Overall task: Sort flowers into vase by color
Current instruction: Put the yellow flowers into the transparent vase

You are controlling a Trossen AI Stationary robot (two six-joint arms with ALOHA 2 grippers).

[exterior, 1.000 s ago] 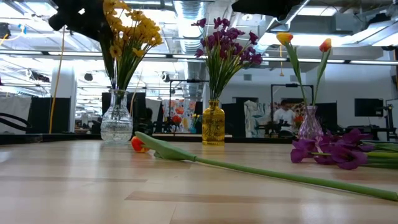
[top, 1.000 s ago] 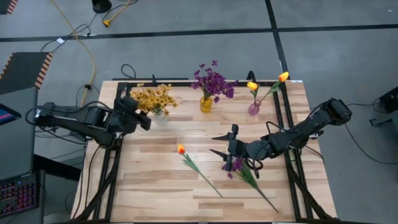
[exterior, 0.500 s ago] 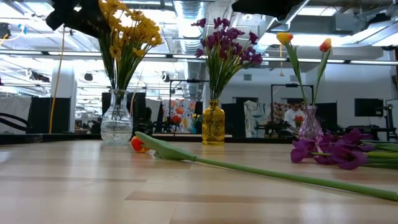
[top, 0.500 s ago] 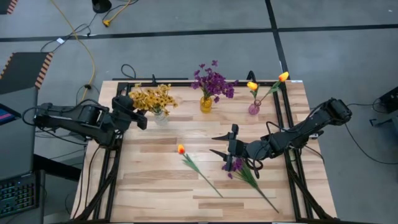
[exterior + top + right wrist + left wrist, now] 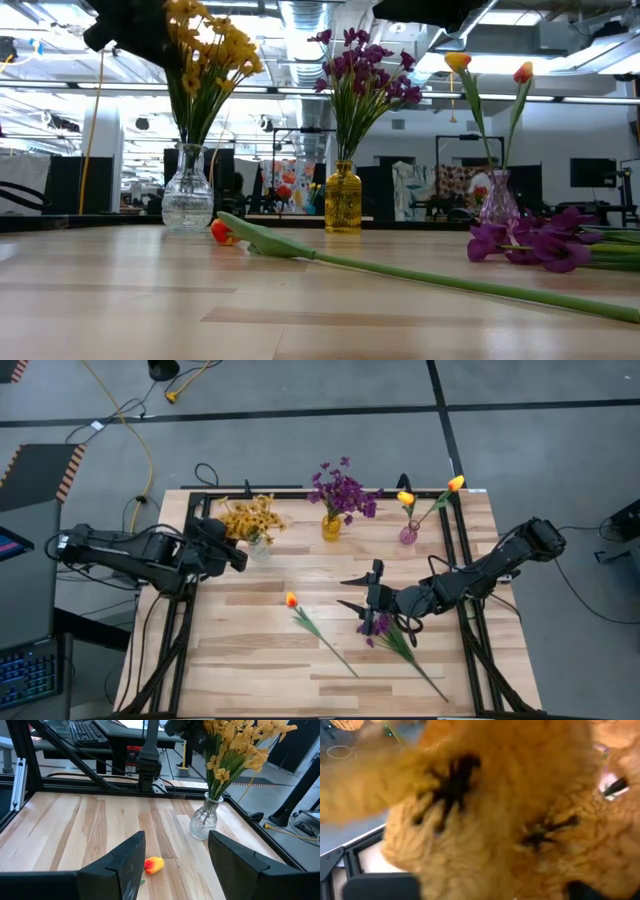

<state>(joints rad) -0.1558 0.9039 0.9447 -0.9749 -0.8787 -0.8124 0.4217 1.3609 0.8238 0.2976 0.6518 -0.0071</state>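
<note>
Right claw [image 5: 356,592] gapes empty mid-frame over one purple bunch [image 5: 378,627], left claw's [image 5: 238,554] grip unclear; one loose tulip [image 5: 291,600] lies diagonally, blossom upper-left, stem lower-right, on the bench [image 5: 250,660].

Both arms [image 5: 130,552] are matte black, jointed tubes with black cables; each tool [image 5: 175,860] has angular dark fingers.

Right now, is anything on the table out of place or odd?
Two flowers lie loose on the table instead of in vases: an orange tulip near the middle and a purple bunch under the open right end effector. The left end effector is pressed into the yellow bouquet.
</note>
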